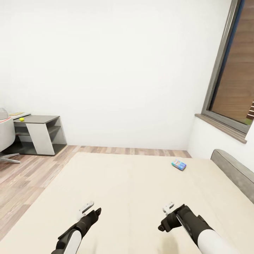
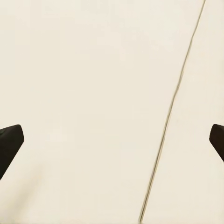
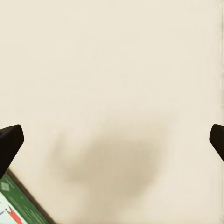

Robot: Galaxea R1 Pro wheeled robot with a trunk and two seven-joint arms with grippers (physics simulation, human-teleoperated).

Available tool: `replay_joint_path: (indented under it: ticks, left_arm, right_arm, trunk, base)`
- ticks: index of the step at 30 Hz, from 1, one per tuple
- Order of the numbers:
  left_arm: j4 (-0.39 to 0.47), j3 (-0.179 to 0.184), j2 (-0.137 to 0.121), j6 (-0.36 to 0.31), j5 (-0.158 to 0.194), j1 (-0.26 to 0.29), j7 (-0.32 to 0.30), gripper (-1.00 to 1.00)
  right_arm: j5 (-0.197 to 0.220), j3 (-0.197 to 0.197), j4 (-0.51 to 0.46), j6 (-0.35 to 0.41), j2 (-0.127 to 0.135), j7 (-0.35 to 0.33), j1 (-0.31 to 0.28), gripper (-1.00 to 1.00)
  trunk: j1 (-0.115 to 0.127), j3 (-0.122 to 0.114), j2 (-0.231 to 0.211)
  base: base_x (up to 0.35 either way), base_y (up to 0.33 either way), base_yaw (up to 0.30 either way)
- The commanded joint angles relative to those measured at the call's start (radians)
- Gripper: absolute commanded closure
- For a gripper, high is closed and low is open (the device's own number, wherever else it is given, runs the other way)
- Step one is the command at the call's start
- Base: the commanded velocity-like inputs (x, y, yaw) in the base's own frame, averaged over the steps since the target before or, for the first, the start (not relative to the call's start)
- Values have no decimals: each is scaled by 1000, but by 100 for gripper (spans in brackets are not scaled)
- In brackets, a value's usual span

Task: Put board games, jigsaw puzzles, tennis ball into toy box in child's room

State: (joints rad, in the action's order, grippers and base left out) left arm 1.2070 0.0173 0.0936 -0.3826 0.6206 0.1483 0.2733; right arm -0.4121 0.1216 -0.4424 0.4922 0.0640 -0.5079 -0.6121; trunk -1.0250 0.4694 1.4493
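A small teal-blue board game (image 1: 179, 164) lies on the cream bed (image 1: 127, 190), far ahead of my right gripper (image 1: 168, 211). The tennis ball (image 1: 22, 119) sits on the table (image 1: 42, 120) at the far left, next to a thin flat yellowish thing (image 1: 16, 114) too small to identify. Both arms hang low over the near part of the bed. My left gripper (image 1: 88, 211) (image 2: 112, 144) is open above bare mattress. My right gripper (image 3: 112, 144) is also open, and the corner of a green-edged board game (image 3: 16, 207) lies beside it. The toy box is out of view.
A pale chair (image 1: 5, 137) stands by the table on the wood-plank floor (image 1: 31, 169). A grey headboard (image 1: 234, 174) and a window (image 1: 234, 81) are on the right. White walls close the room behind the bed.
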Motion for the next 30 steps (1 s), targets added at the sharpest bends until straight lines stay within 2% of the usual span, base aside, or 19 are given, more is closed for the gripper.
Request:
replay_joint_path:
  ticks: [1, 21, 30]
  left_arm:
    - [2, 1, 0, -2, 11, 1, 9, -100]
    - [2, 1, 0, -2, 7, 1, 9, -100]
    - [2, 1, 0, -2, 7, 1, 9, -100]
  right_arm:
    - [-10, 2, -2, 2, 1, -8, 0, -100]
    - [-10, 1, -2, 0, 5, -3, 0, -100]
    - [-10, 1, -2, -1, 6, -2, 0, -100]
  trunk:
    - [0, 1, 1]
    - [0, 1, 1]
    - [0, 1, 1]
  base:
    - [0, -51, 26]
    - [0, -20, 8]
    - [0, -159, 1]
